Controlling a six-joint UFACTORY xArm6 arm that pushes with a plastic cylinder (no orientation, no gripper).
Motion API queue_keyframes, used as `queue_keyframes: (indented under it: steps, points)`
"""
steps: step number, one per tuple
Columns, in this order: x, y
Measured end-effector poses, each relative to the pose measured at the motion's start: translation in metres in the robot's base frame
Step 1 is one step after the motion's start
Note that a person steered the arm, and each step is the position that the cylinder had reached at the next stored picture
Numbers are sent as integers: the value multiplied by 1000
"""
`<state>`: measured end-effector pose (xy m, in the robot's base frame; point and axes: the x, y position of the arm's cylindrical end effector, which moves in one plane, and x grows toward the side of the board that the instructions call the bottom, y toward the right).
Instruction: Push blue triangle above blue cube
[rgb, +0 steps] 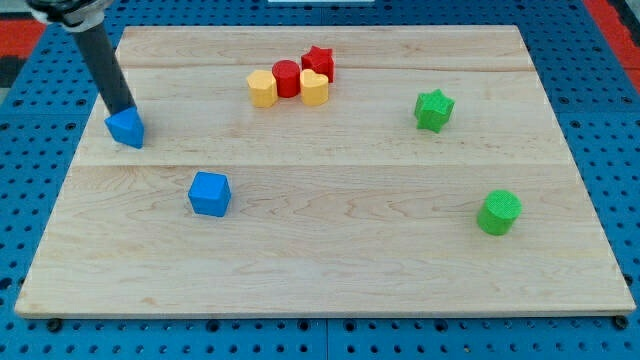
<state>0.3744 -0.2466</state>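
The blue triangle (126, 127) lies near the board's left edge, in the upper left of the view. The blue cube (209, 193) sits lower and to the right of it, with a clear gap between them. My tip (121, 107) stands at the triangle's upper left edge, touching or nearly touching it. The dark rod slants up from there to the view's top left.
A cluster at the top centre holds a yellow hexagon block (262, 88), a red cylinder (287, 78), a yellow heart block (314, 88) and a red star (319, 63). A green star (434, 109) and a green cylinder (499, 212) lie at the right. The wooden board (330, 260) ends just left of the triangle.
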Motion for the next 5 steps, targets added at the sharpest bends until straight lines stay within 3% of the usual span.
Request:
queue_keyframes:
  steps: [3,5]
  points:
    - [88,15]
    - [90,112]
